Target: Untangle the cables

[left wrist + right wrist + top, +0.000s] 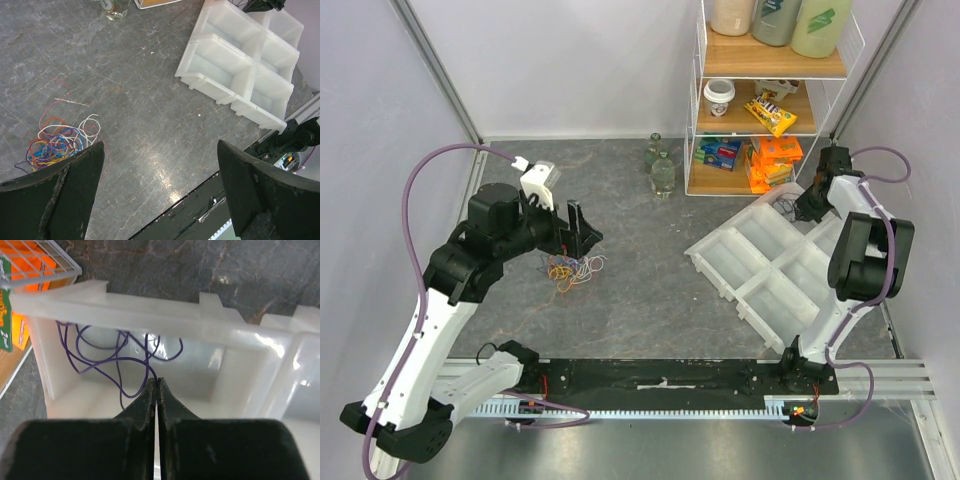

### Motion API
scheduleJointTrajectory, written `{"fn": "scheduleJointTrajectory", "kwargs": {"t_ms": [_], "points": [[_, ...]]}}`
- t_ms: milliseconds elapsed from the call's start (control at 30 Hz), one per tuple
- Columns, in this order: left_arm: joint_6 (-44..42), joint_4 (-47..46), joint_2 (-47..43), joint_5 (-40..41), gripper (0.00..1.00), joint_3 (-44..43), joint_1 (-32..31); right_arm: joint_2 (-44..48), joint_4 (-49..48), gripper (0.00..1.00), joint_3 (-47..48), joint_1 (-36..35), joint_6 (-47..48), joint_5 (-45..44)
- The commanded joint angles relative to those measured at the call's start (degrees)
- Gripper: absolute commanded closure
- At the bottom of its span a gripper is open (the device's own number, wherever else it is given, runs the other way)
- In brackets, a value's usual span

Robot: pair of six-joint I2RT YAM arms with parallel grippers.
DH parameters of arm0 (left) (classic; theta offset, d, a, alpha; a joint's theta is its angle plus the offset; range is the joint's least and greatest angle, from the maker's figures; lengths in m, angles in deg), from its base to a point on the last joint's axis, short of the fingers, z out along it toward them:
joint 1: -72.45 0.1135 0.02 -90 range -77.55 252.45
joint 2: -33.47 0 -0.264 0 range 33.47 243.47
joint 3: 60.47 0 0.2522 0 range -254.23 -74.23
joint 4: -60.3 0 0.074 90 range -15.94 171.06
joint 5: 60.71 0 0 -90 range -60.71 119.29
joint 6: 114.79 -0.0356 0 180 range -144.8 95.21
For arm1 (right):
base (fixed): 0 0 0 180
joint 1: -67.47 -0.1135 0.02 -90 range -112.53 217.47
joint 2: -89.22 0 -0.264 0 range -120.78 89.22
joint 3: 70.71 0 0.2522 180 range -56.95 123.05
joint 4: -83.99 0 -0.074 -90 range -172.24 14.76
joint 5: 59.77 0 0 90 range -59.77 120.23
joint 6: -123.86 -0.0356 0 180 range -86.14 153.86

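- cable tangle [570,270]: orange, blue, purple, yellow, white and red strands in a loose heap on the grey bench [650,290], left of centre. In the left wrist view a few stray loops trail off its far side.
- left gripper [583,232]: jaws spread wide, held over the bench close beside the cable tangle.
- purple cable [100,365]: single strand, looped inside the far compartment of the white divided bin [750,270], the compartment next to the wire shelf [775,70].
- right gripper [156,387]: fingers pressed together, pinching the purple cable at their tips, over that compartment.
- wire shelf: far right, stocked with snack packets and jars.
- glass bottles [662,175]: upright on the bench, just left of the wire shelf.
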Motion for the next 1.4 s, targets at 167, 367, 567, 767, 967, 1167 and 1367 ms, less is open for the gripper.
{"fn": "scheduleJointTrajectory", "kwargs": {"t_ms": [167, 367, 567, 767, 967, 1167, 1367], "points": [[-1.8, 0.0, -0.8, 1.2, 0.01, 0.8, 0.3, 2.3, 7.4, 0.51, 6.9, -0.3, 4.2, -2.7], [-0.2, -1.4, 1.0, 1.9, 0.01, 1.6, 0.2, 12.3, 16.5, 0.39, 5.8, -1.7, 9.7, -2.6], [11.9, 2.2, 5.9, 12.1, 0.01, 2.8, 1.7, 23.5, 15.2, 0.37, 3.8, -19.5, 17.0, -3.4], [23.5, 7.9, 11.3, 7.4, 0.06, 8.0, 11.7, 22.0, 3.4, 0.38, -1.2, -44.0, 14.0, 3.8], [33.0, 8.2, 11.1, 12.7, 0.25, 15.3, 19.4, 19.9, -1.8, 0.38, -3.5, -55.9, 13.2, 12.6], [28.6, -5.0, 13.0, 16.0, 0.36, 22.1, 24.9, 24.1, -7.9, 0.39, -13.2, -58.1, 12.0, 15.5], [24.7, -7.1, 19.1, 12.2, 0.54, 19.1, 30.7, 24.9, -3.1, 0.39, -10.7, -58.1, 17.7, 17.7]]}}
